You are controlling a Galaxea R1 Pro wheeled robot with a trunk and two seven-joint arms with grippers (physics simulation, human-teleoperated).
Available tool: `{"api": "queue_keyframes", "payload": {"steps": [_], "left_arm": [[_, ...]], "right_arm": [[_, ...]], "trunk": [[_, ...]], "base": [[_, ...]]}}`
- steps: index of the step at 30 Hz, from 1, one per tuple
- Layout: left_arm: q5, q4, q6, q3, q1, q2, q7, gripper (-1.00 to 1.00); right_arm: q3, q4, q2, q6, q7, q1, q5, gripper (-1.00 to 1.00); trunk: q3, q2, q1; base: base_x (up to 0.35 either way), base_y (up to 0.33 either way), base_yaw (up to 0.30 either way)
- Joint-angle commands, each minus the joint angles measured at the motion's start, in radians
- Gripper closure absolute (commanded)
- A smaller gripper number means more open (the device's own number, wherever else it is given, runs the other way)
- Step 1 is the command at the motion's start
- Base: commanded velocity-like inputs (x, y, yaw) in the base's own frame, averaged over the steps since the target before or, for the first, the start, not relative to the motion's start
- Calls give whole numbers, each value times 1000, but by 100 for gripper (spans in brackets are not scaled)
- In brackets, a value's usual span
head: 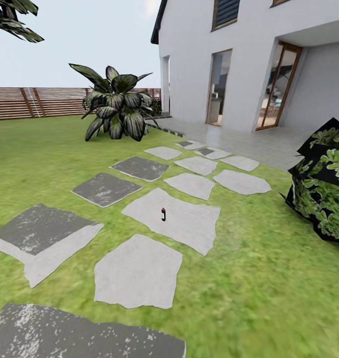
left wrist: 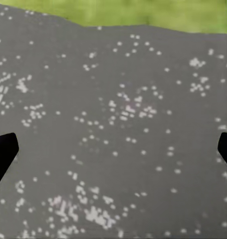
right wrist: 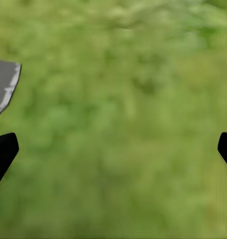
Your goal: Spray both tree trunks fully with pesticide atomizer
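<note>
Grey speckled stone lies under my left claw (left wrist: pixel 113 149); its two black fingertips (left wrist: pixel 3 154) sit at opposite edges of the left wrist view, wide apart and holding nothing, over a dark paving stone (left wrist: pixel 113 129) with a strip of green grass beyond it. My right claw (right wrist: pixel 113 149) is just as wide apart and empty, its black fingertips (right wrist: pixel 3 152) over blurry green lawn (right wrist: pixel 123 129), with a corner of a grey slab (right wrist: pixel 3 84) at one side.

From the head view, a dark speckled slab (head: pixel 80 338) lies nearest, then a pale grey stepping stone (head: pixel 137 273). On the next pale slab (head: pixel 184 219) stands the pesticide atomizer (head: pixel 163 214), a tiny dark bottle with a red top, upright near that slab's middle, well apart from both claws. The grass floor (head: pixel 269 278) surrounds the stones. To the right is a dark bush with bright green leaves (head: pixel 323 189). More paving stones lead on toward a broad-leaved dark green plant (head: pixel 117 107), a brown slatted wooden fence (head: pixel 35 102) and a white house with glass doors (head: pixel 249 59). Jagged dark foliage (head: pixel 13 20) hangs in the upper left corner.
</note>
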Motion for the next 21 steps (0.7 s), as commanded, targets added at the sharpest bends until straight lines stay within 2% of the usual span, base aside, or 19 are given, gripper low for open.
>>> {"api": "queue_keyframes", "payload": {"steps": [1,21], "left_arm": [[0,0,0,0,0,0,0,-100],[1,0,0,0,0,0,0,-100]], "right_arm": [[0,0,0,0,0,0,0,-100],[0,2,0,1,0,0,0,-100]], "trunk": [[0,0,0],[0,0,0]], "base": [[340,27,0],[339,98,0]]}}
